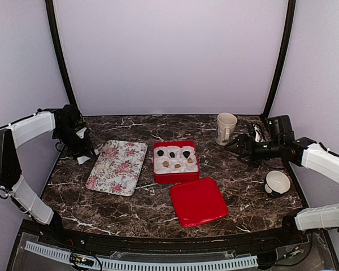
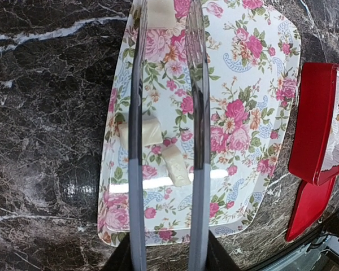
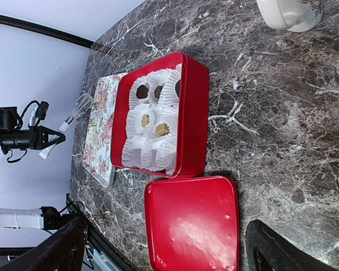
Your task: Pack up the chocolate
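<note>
Top external: chocolate in red box, apart from both fingers; left narrow, right wide.

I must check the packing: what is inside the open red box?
The open red box holds white paper cups with small dark and tan chocolates. The nearest cups' contents are hidden by their walls.

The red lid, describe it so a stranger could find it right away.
Start at the dark marble table. Near its front edge, just right of centre, lies the flat red square lid, in front of the red box. Unlike the box, it holds no paper cups or chocolates.
</note>
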`<action>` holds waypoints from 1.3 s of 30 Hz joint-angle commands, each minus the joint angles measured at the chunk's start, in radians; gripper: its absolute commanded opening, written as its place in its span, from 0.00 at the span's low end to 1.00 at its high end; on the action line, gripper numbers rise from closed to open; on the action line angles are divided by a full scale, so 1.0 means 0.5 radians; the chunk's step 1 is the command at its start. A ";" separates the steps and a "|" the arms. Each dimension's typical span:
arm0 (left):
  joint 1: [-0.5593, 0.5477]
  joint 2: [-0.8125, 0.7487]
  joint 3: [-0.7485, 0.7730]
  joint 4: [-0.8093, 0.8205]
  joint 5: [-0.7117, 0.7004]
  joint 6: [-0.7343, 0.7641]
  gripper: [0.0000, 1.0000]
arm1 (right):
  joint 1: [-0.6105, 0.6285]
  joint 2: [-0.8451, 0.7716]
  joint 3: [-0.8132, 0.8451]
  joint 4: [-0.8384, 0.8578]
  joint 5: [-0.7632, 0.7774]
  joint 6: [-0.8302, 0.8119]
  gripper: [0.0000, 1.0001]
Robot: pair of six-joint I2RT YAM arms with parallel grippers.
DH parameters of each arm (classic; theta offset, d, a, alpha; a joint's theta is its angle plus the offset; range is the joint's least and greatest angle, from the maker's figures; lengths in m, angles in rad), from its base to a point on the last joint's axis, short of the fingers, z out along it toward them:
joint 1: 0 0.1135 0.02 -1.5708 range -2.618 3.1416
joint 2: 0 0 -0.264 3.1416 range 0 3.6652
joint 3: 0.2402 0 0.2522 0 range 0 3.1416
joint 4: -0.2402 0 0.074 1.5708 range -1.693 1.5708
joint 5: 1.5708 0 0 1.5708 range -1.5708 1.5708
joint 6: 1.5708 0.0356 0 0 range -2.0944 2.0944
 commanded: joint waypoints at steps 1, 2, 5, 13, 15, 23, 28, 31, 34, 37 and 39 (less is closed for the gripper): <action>0.008 0.027 0.012 -0.024 0.041 0.053 0.35 | -0.009 -0.039 -0.023 0.065 0.025 0.015 1.00; 0.008 0.034 0.007 -0.022 0.036 0.058 0.35 | -0.010 -0.039 -0.021 0.064 0.026 0.019 1.00; 0.007 0.046 -0.009 -0.016 0.012 0.073 0.35 | -0.009 -0.037 -0.015 0.061 0.027 0.018 1.00; 0.008 0.003 -0.018 -0.048 -0.051 0.093 0.36 | -0.008 -0.027 -0.013 0.073 0.022 0.026 1.00; 0.008 -0.010 -0.023 -0.051 -0.052 0.095 0.36 | -0.010 -0.023 -0.011 0.080 0.016 0.028 1.00; 0.008 0.011 -0.028 -0.029 -0.076 0.094 0.38 | -0.008 -0.002 -0.001 0.095 0.005 0.028 1.00; 0.009 0.087 0.021 0.009 -0.056 0.101 0.38 | -0.010 -0.001 -0.001 0.085 0.008 0.023 1.00; 0.005 0.135 0.062 0.018 -0.048 0.124 0.38 | -0.010 -0.003 0.002 0.077 0.012 0.018 1.00; 0.004 0.181 0.094 0.019 -0.041 0.149 0.39 | -0.010 -0.001 0.001 0.075 0.019 0.018 1.00; 0.006 0.225 0.124 0.019 -0.053 0.181 0.38 | -0.009 0.013 0.002 0.080 0.021 0.018 1.00; 0.003 0.248 0.143 0.014 -0.071 0.199 0.39 | -0.009 0.017 0.005 0.084 0.019 0.019 1.00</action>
